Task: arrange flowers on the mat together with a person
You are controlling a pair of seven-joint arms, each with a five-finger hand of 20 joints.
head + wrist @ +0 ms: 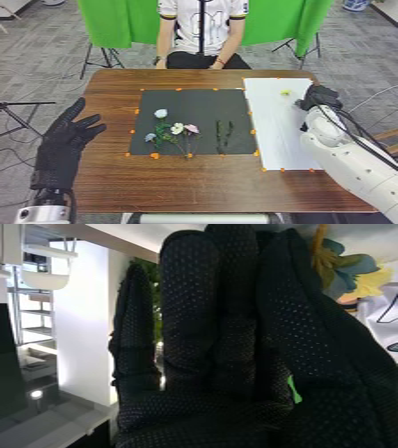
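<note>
right hand (320, 97) at the white mat (282, 145), its grip impossible to tell, yellow flower (285, 92) just to its left, other flowers (178, 128) farther left on the black mat (191, 102), left hand (67, 131) spread left of them

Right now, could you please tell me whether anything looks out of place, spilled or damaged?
Nothing looks spilled or damaged. The one oddity is the yellow flower, over the white sheet and apart from the other flowers on the dark mat.

Dark grey mat (191, 107); white sheet (277, 130); green curtain (115, 25); brown table (204, 190).
</note>
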